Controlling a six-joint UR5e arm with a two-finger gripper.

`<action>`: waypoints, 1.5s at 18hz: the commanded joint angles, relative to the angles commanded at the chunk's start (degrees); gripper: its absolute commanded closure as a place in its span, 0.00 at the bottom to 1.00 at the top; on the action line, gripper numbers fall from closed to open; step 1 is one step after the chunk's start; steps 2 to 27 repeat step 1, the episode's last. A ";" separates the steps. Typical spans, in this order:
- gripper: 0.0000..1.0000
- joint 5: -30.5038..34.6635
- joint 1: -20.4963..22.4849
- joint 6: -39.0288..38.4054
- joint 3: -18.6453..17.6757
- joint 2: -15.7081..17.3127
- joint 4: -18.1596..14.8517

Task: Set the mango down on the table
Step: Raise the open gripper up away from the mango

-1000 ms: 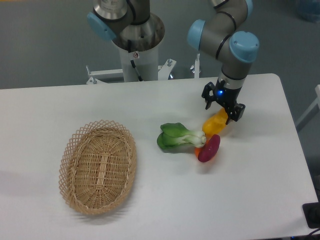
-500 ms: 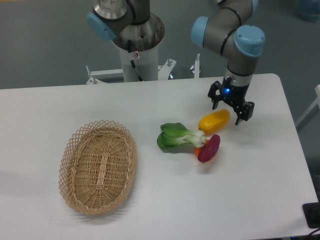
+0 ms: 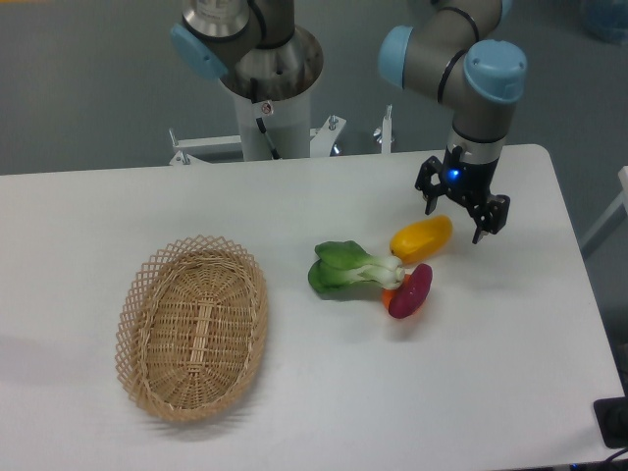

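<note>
Glossy yellow-orange oval toy mango (image 3: 421,238) lying on its side on the large white matte table (image 3: 294,402), just below and to the left of the jaws. Two-finger black gripper (image 3: 461,203) of the grey and blue arm hanging above and slightly right of the fruit, jaws apart, nothing between them, fingertips clear of the mango's upper right end. Judged from that: release made, fruit resting under its own weight, task close to done.

Mango tilted, its right end higher in the picture than its left, lower left end just beside the white stem of the green leafy toy vegetable (image 3: 345,268); contact there cannot be told. Magenta-red oval piece (image 3: 411,290) further below the jaws, near the mango's underside, with a small orange bit (image 3: 390,296) showing at its left edge.

Oval woven wicker basket (image 3: 193,328) well away to the left of the jaws, holding nothing visible, no part in this step.

Likely need: a straight lift away, jaws kept wide so neither finger clips the rounded fruit and rolls it toward the vegetable.
</note>
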 joint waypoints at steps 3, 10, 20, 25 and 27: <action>0.00 -0.09 0.00 0.00 0.00 0.00 0.00; 0.00 -0.09 0.00 0.00 0.00 0.00 0.00; 0.00 -0.09 0.00 0.00 0.00 0.00 0.00; 0.00 -0.09 0.00 0.00 0.00 0.00 0.00; 0.00 -0.09 0.00 0.00 0.00 0.00 0.00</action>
